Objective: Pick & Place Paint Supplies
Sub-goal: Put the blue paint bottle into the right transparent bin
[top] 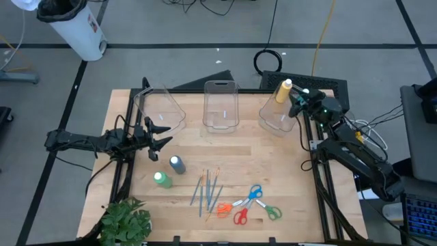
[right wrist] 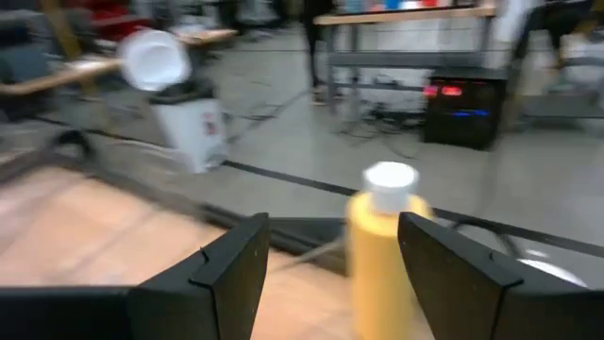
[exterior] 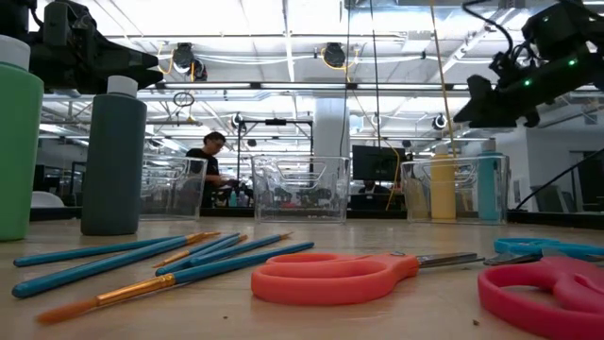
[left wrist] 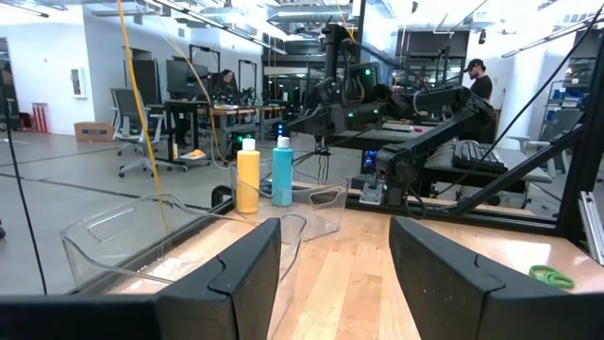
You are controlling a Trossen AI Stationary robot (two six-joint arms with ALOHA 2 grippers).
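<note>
Hovering spread-fingered beside the yellow bottle (top: 283, 91), the right gripper (top: 295, 104) could topple it; left gripper (top: 156, 134) waits open.

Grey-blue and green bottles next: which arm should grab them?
Left, probably. The left gripper hovers open just above the grey-blue bottle and green bottle; the right gripper is over the right bin.

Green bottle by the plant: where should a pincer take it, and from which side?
Grip the green bottle across its round body below the white cap, coming level from the left arm's side. It stands upright, and the grey-blue bottle crowds its other side.
</note>
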